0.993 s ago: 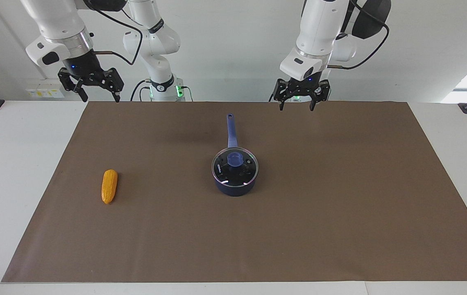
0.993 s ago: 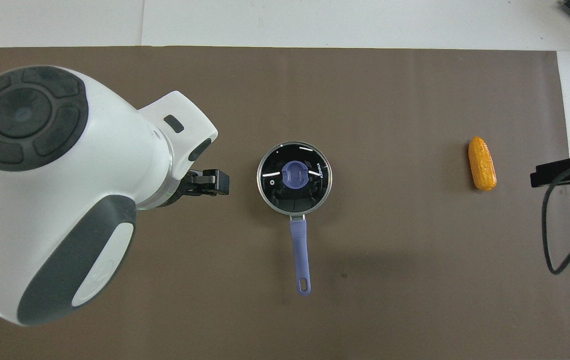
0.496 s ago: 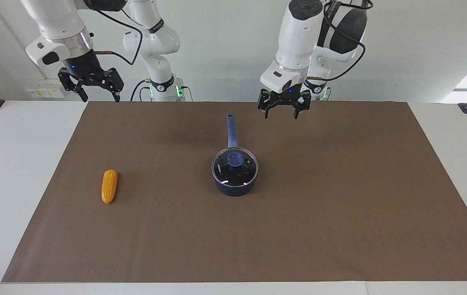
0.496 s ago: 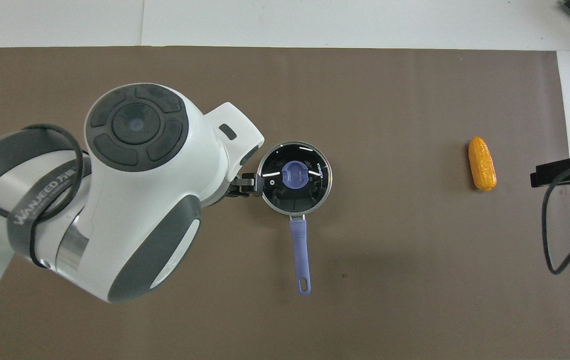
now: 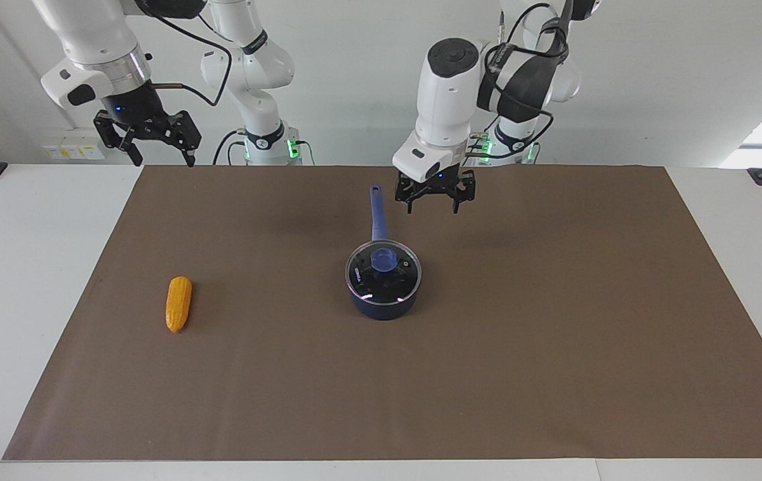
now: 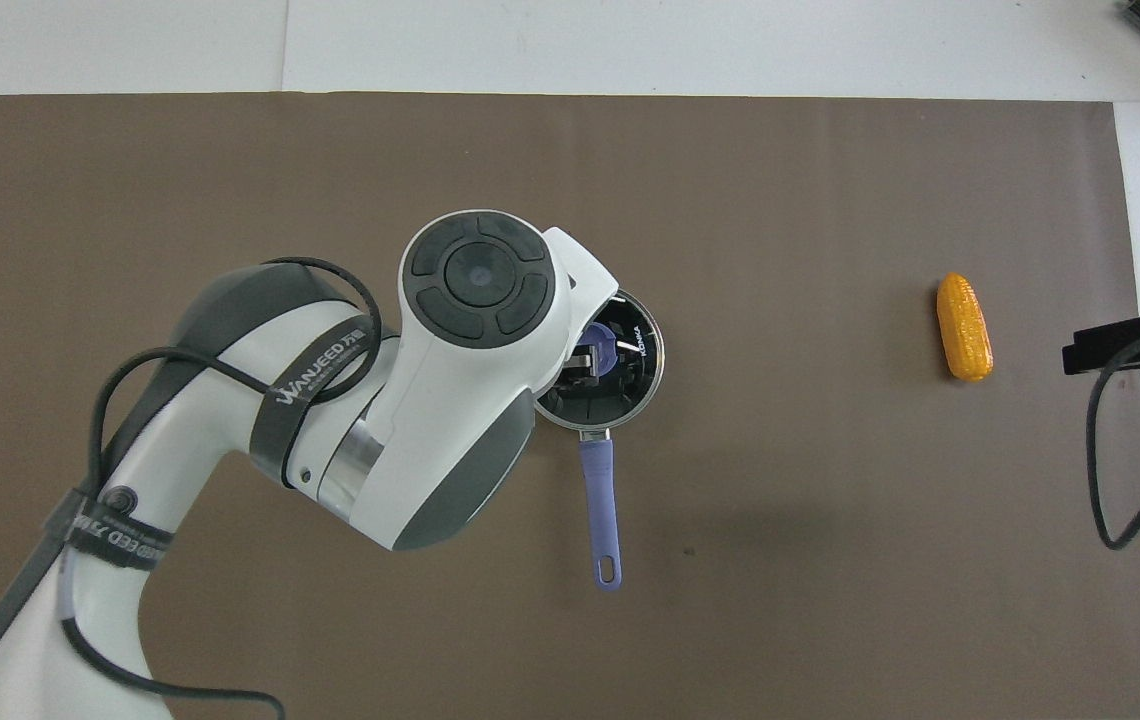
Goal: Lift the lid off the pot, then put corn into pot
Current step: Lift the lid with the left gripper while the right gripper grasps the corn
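Note:
The dark blue pot [image 5: 382, 304] stands mid-mat with its long handle [image 5: 375, 214] pointing toward the robots. The glass lid [image 5: 384, 272] with its blue knob [image 5: 383, 259] sits on the pot. My left gripper [image 5: 432, 204] is open and empty, up in the air over the pot's edge, clear of the lid. In the overhead view the left arm covers part of the lid [image 6: 635, 360]. The corn [image 5: 178, 304] lies on the mat toward the right arm's end and also shows in the overhead view [image 6: 963, 327]. My right gripper [image 5: 148, 145] waits open, above the mat's side.
A brown mat [image 5: 555, 334] covers most of the white table [image 5: 20, 267]. A black cable [image 6: 1105, 470] hangs from the right arm over the mat's edge near the corn.
My left arm has swung in from its end of the table toward the pot and come lower. The pot, lid, corn and right arm have not moved.

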Tool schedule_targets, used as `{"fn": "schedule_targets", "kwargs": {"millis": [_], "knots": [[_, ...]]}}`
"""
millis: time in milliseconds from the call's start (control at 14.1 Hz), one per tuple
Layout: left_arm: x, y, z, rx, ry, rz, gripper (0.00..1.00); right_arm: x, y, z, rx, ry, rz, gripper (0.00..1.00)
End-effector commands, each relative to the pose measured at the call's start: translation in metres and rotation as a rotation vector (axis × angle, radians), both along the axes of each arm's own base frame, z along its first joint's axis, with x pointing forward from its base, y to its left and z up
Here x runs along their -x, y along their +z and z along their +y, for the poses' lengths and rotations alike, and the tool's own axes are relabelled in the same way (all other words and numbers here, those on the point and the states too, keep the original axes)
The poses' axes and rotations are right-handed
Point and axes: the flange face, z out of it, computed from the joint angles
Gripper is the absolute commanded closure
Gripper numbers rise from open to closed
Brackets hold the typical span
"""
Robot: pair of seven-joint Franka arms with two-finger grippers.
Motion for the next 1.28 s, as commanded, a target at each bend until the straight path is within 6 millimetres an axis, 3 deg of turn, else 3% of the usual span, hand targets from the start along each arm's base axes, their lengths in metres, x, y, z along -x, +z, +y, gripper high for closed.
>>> {"fn": "schedule_targets", "kwargs": {"millis": [0, 284, 496, 709, 993, 1205], "knots": [[-0.001, -0.014, -0.025, 0.001, 0.023, -0.028, 0.00, -0.009, -0.018, -0.001, -0.014, 0.025, -0.045, 0.00], [-0.002, -0.034, -0.043, 0.020, 0.056, -0.053, 0.00, -0.049, -0.085, -0.002, -0.004, 0.036, -0.048, 0.00], [0.000, -0.052, -0.058, 0.023, 0.072, -0.067, 0.00, -0.078, -0.122, -0.006, 0.008, 0.059, -0.079, 0.00], [-0.004, -0.051, -0.062, 0.046, 0.078, -0.088, 0.00, -0.105, -0.187, -0.026, 0.020, 0.085, -0.068, 0.00], [-0.019, -0.080, -0.073, 0.029, 0.113, -0.078, 0.00, -0.120, -0.258, -0.056, 0.034, 0.094, -0.056, 0.00], [-0.021, -0.079, -0.071, 0.026, 0.119, -0.076, 0.00, -0.130, -0.301, -0.059, 0.042, 0.111, -0.063, 0.00]]}}
